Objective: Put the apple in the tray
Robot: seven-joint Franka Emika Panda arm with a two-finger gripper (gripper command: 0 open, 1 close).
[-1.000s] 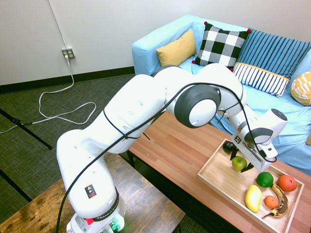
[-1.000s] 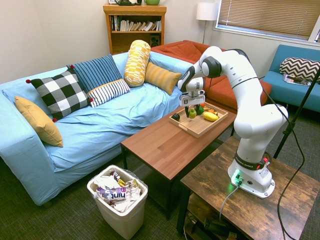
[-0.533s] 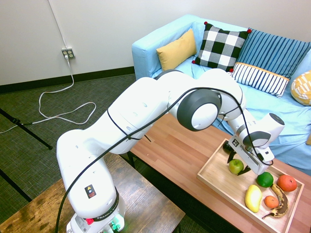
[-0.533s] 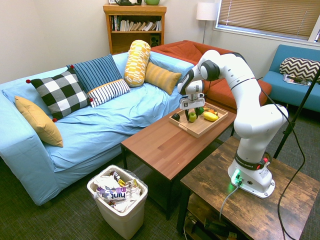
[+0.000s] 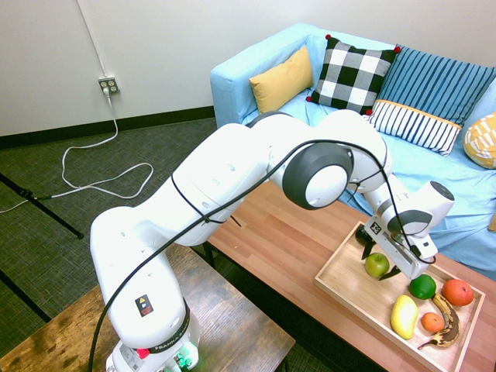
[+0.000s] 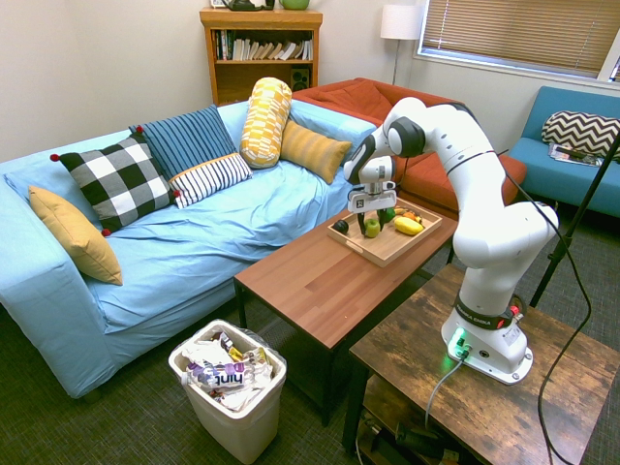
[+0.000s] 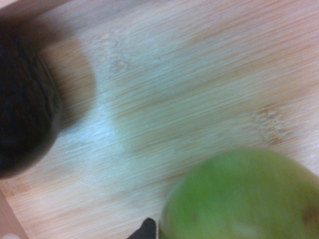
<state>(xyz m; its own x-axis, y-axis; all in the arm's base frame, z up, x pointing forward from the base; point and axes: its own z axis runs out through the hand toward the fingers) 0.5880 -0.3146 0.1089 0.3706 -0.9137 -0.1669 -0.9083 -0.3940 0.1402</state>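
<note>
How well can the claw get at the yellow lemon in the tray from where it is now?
Probably yes. The lemon lies uncovered near the tray's front rim, with free space above it. The claw is at the apple just beside, so only a short sideways move seems needed.

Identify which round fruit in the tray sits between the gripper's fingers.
The yellow-green apple, at the gripper. The darker green fruit and orange ones lie farther along the tray.
</note>
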